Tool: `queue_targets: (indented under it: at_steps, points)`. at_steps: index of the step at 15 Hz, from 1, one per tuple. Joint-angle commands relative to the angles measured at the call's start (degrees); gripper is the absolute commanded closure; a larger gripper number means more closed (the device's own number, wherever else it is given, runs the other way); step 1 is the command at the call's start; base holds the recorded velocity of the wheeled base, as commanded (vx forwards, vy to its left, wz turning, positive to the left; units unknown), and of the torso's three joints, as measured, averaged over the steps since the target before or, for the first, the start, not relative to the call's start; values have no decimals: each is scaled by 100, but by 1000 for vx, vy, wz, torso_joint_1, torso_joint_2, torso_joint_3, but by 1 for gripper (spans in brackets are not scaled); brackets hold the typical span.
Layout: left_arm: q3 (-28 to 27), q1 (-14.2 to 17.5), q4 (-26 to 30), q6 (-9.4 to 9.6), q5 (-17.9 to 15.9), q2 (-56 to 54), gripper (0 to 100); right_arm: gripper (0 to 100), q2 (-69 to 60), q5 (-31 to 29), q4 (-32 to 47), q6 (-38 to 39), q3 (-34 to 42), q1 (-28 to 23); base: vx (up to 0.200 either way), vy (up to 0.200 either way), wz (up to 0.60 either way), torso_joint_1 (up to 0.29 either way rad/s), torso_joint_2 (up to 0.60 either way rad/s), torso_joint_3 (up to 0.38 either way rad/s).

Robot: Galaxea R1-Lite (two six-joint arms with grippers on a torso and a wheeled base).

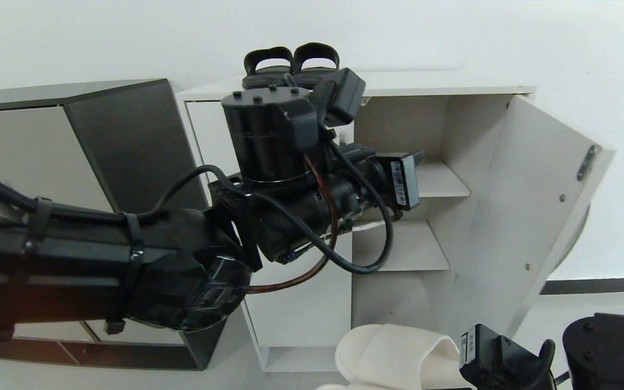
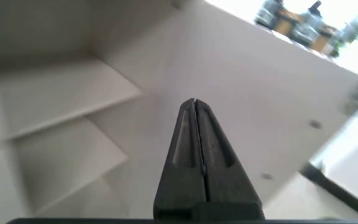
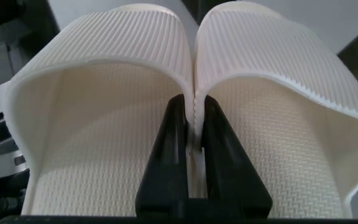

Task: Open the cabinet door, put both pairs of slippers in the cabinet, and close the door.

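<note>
Likely step in hand: getting the white slippers [image 1: 393, 352] into the cabinet [image 1: 398, 89]. With the right hand [image 3: 194, 109] pinched shut on the pair's two touching inner edges, low in front of the open compartment, lift level, aim for the space under the lower shelf [image 1: 409, 249], and push in toe-first without knocking the door [image 1: 518, 216], swung wide on the right. Mind the thin pinch, probably easy to lose on a bump: go slowly and let go only with both soles flat. First draw the left hand [image 2: 194, 109], fingers pressed together on nothing and pointed into the opening, clear of the path. Look to the right wrist view for the grip itself, hidden from the head view. Look to the head view for the black slippers [image 1: 290, 59] on the cabinet top, yet to go in. Look to the left wrist view for the door's inner face close by.
</note>
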Motion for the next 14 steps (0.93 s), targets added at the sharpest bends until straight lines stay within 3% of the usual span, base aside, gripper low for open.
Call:
queue_targets:
  at_steps: [1,2,4,5,6,7,8,9,10,11,12,14]
  points:
    - [282,342,-22,-2,298,-555,100,100,104,-240,-5,99,-169,-83,0,0,0,0,0,0]
    - [581,518,-14,7,421,-933,100,100,184,-750,-14,336,-327,-101,0,0,0,0,0,0]
    - [1504,852,101,280,491,-1997,100,100,491,-2174,-5,1039,-811,-92,0,0,0,0,0,0]
    - [1996,1028,470,491,579,-2603,100,100,676,-2851,-5,1224,-1074,-101,0,0,0,0,0,0]
    - [2392,1133,980,684,931,-3289,100,100,825,-3466,-5,1285,-1268,-127,0,0,0,0,0,0]
    - [2655,1142,1542,798,1326,-4071,100,100,948,-3967,4,1259,-1444,-215,0,0,0,0,0,0]
    - [2726,1169,1779,842,1475,-4396,100,100,975,-4099,12,1250,-1514,-241,0,0,0,0,0,0]
    - [2989,1845,2729,1132,1765,-5416,100,100,1089,-4503,56,1250,-1663,-355,0,0,0,0,0,0]
    - [3244,2425,3212,1317,1915,-6013,100,100,1124,-4679,56,1241,-1663,-452,0,0,0,0,0,0]
    - [3385,2627,3344,1317,2003,-6312,100,100,1133,-4696,56,1241,-1681,-496,0,0,0,0,0,0]
    - [3930,3164,3590,1317,2372,-7200,100,100,1133,-4705,74,1241,-1707,-540,0,0,0,0,0,0]
    - [4809,4297,3748,1299,2433,-7991,100,100,1203,-4714,83,1250,-1681,-540,0,0,0,0,0,0]
